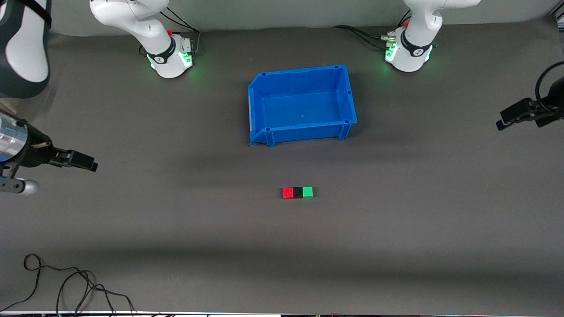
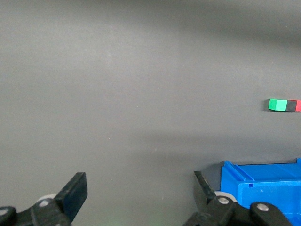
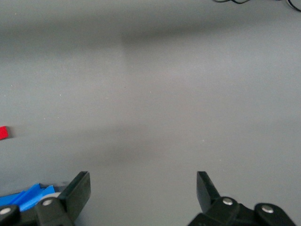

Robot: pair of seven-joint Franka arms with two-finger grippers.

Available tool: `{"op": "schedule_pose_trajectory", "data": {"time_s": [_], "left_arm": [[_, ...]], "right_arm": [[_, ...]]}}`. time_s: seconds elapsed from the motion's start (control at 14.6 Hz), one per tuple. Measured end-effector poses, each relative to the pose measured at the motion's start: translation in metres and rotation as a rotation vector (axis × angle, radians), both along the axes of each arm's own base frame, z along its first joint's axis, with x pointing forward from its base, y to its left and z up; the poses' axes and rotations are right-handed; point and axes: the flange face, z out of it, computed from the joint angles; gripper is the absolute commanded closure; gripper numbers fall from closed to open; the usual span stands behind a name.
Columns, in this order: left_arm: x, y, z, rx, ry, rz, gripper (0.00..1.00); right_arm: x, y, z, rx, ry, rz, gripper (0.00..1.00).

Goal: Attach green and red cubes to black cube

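The red cube (image 1: pixel 287 193), black cube (image 1: pixel 298 193) and green cube (image 1: pixel 307 192) lie in one touching row on the dark table, black in the middle. Red is toward the right arm's end, green toward the left arm's end. My right gripper (image 1: pixel 93 163) hangs open and empty over the table near the right arm's end, well away from the row. My left gripper (image 1: pixel 502 120) hangs open and empty near the left arm's end. In the left wrist view the green cube (image 2: pixel 277 104), black cube (image 2: pixel 291 106) and a sliver of red cube (image 2: pixel 298 106) show past the open gripper (image 2: pixel 139 184). In the right wrist view only an edge of the red cube (image 3: pixel 3 133) shows past the open gripper (image 3: pixel 143 182).
A blue bin (image 1: pixel 304 128) with nothing in it stands between the arm bases and the cubes; its corner shows in the left wrist view (image 2: pixel 263 182) and the right wrist view (image 3: pixel 28 196). A loose black cable (image 1: pixel 66 281) lies near the table's front edge at the right arm's end.
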Motion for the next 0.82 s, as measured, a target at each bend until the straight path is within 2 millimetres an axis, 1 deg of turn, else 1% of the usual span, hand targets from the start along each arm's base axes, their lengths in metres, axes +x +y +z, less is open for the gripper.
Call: {"op": "schedule_pose_trajectory", "data": {"time_s": [0.14, 0.27, 0.69, 0.82], "left_arm": [[-0.004, -0.018, -0.001, 0.007, -0.002, -0.034, 0.0], [-0.003, -0.028, -0.002, 0.012, -0.009, -0.052, 0.0], [-0.003, -0.031, -0.006, 0.019, -0.004, -0.11, 0.0], [-0.003, -0.029, -0.007, 0.039, -0.002, -0.119, 0.0]], "right_arm": [[-0.004, 0.001, 0.005, 0.002, -0.006, 0.005, 0.0], [-0.006, 0.0, 0.006, 0.004, -0.007, 0.004, 0.0], [-0.008, -0.003, 0.006, 0.008, -0.003, 0.031, 0.0], [-0.009, -0.008, 0.007, 0.013, -0.003, 0.027, 0.0]]}}
